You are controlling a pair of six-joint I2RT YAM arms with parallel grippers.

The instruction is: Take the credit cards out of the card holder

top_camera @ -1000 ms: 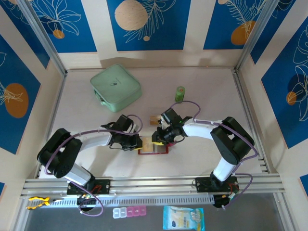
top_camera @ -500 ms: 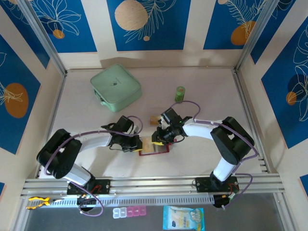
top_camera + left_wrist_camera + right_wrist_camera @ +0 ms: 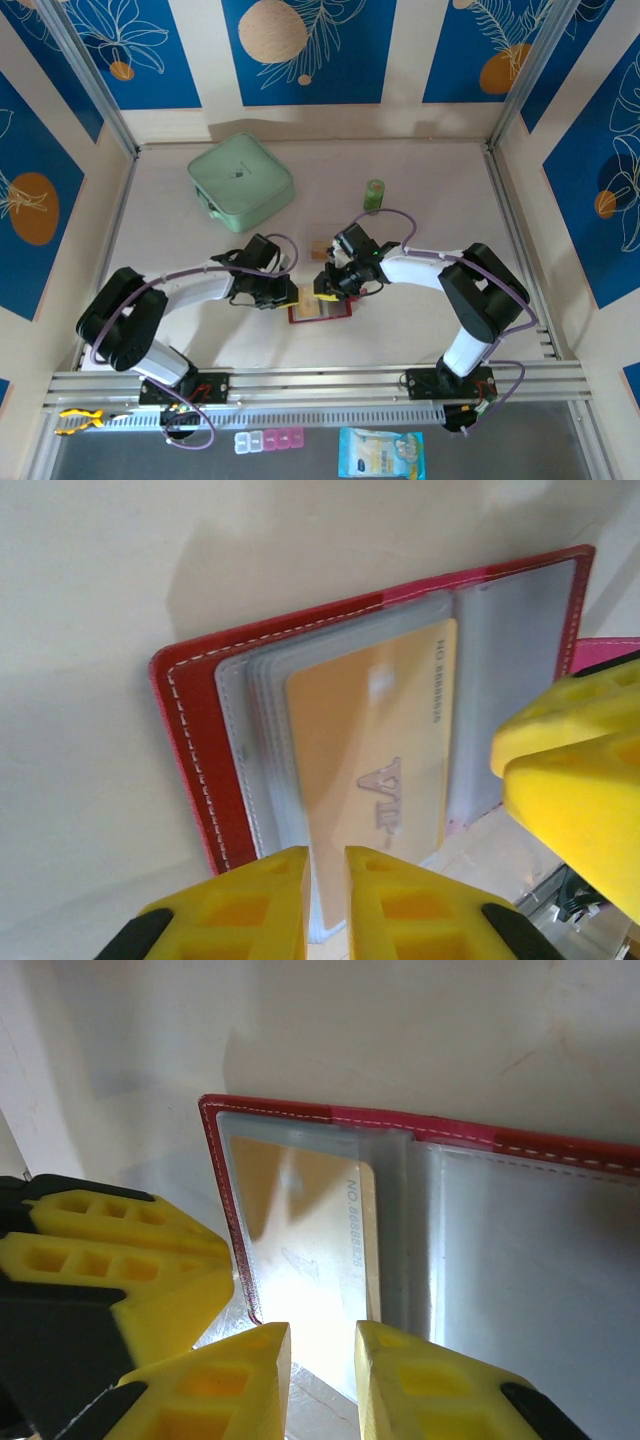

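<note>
Card holder (image 3: 322, 312) lies open, long axis left-right; left claw (image 3: 326, 865) and right claw (image 3: 322, 1338) barely parted, grip unclear

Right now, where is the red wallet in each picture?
Top view: the wallet lies open just below the picture's middle.
Left wrist: the wallet takes up the middle, with its stitched red edge on the left.
Right wrist: the wallet shows its red edge along the top and down the left side.
Shared landmark: the orange card inside it, seen in both wrist views.
</note>
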